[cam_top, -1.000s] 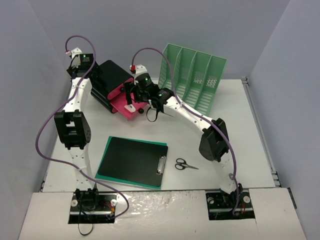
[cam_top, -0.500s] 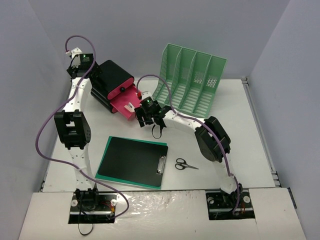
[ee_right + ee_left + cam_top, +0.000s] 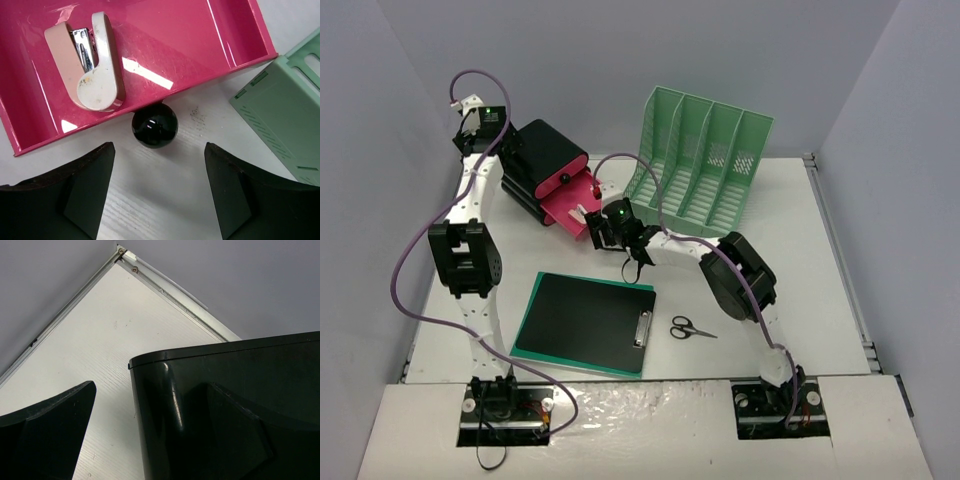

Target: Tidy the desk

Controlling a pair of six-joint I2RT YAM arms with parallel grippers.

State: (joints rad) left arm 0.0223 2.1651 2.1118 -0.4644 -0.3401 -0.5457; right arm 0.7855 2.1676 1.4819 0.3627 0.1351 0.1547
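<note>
The white desk (image 3: 790, 260) carries a black drawer cabinet (image 3: 545, 155) at the back left. Its pink drawer (image 3: 565, 205) is pulled out. A white and pink stapler (image 3: 92, 65) lies inside the drawer, also visible from the top (image 3: 580, 214). My right gripper (image 3: 160, 200) is open and empty. It hovers low over the desk just in front of the drawer's black knob (image 3: 154, 125), and shows in the top view (image 3: 605, 232). My left gripper (image 3: 150, 390) is open at the cabinet's back corner (image 3: 225, 405), one finger (image 3: 45, 435) standing apart from it.
A mint-green file rack (image 3: 705, 155) stands at the back, its corner close to the right of my right gripper (image 3: 282, 100). A black clipboard on a green folder (image 3: 588, 322) and small scissors (image 3: 690, 328) lie near the front. The desk's rail (image 3: 165, 287) runs behind the cabinet.
My right gripper has drawn back from above the pink drawer and come down in front of its knob. The stapler stays in the drawer. The left arm has not moved.
</note>
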